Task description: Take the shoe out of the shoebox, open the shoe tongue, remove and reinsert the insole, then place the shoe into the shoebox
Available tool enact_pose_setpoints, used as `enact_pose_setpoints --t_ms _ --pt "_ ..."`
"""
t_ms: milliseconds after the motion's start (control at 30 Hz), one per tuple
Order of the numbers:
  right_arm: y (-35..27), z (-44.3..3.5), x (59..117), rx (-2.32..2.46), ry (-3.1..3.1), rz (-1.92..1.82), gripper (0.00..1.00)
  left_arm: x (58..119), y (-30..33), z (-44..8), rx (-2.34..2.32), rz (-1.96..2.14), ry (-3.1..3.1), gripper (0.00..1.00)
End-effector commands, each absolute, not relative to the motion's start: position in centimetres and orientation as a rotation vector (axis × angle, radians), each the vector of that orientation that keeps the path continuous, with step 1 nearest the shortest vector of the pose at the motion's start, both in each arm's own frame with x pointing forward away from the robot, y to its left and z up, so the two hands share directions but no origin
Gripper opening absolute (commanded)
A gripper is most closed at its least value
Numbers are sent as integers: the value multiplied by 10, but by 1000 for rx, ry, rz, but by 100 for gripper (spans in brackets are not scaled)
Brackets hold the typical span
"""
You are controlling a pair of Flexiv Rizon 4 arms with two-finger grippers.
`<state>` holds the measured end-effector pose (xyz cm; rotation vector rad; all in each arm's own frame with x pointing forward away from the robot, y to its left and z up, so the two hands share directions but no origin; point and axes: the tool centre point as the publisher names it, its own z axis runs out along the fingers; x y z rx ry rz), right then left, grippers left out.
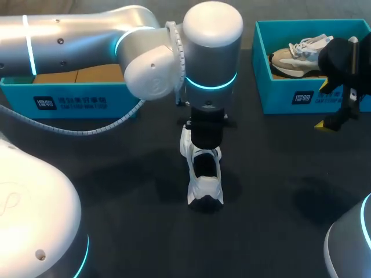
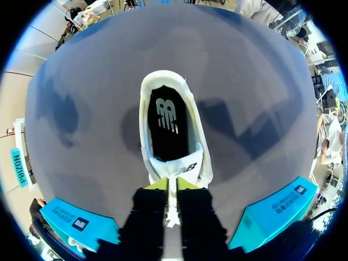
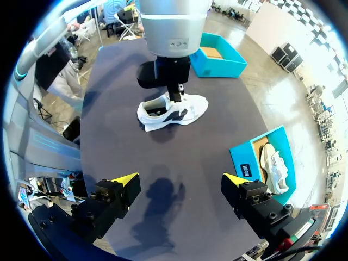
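Fingertips (image 2: pixel 156 185) of the left gripper (image 2: pixel 173 185) are pinched together on the tongue (image 2: pixel 182 166) of the white shoe (image 1: pixel 204 174), holding the thin flap from both sides above the shoe's mouth. Ahead of them the mouth gapes, and the dark insole (image 2: pixel 166 122) lies flat inside it. The shoe stands on its sole in the middle of the table (image 1: pixel 116 191), heel toward the near side and toe toward the far side, with dark tabletop on every side of it. The left arm (image 1: pixel 87 40) comes across from the far left and drops straight down onto it. The left shoebox (image 1: pixel 69 101) sits at the far left and the right shoebox (image 1: pixel 290 95) at the far right, both well apart from the shoe. A second shoe (image 1: pixel 298 55) lies in the right one. The right gripper (image 3: pixel 178 185) hangs just near of the right shoebox's wall, its fingers spread wide with nothing between them.
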<state>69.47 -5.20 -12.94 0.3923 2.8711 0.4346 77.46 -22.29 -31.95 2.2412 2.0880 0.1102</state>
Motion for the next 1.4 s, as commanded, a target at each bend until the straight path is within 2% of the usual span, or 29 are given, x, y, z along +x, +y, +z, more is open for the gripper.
enact_pose_setpoints --t_ms 33,367,667,767,867,900,933,967,1000,1033,1067,1100,1133,1400 --pt "-51 -130 697 393 2875 432 100 771 -220 -326 2236 96 2099 9" --pt "-51 -130 697 393 2875 432 100 760 -217 -336 2231 55 2134 13" --pt "-51 -130 697 393 2875 432 100 773 -212 -301 2079 77 2182 26" --pt "-51 -130 697 393 2875 432 100 776 -209 -294 1952 61 2313 35" --pt "-51 -130 697 393 2875 432 100 777 -204 -288 1787 44 2456 35" --pt "-51 -130 697 393 2875 432 100 777 -202 -285 1725 48 2487 43" --pt "-51 -130 697 393 2875 432 100 776 -199 -281 1655 25 2514 67" --pt "-51 -130 697 393 2875 432 100 776 -196 -280 1608 29 2549 74" --pt "-51 -130 697 393 2875 432 100 775 -193 -278 1540 30 2567 71" --pt "-51 -130 697 393 2875 432 100 773 -191 -274 1482 10 2604 76" --pt "-51 -130 697 393 2875 432 100 771 -188 -273 1423 20 2642 83" --pt "-51 -130 697 393 2875 432 100 769 -186 -270 1370 14 2671 95" --pt "-51 -130 697 393 2875 432 100 768 -183 -269 1323 -23 2705 100" --pt "-51 -130 697 393 2875 432 100 766 -181 -267 1275 -39 2718 100"
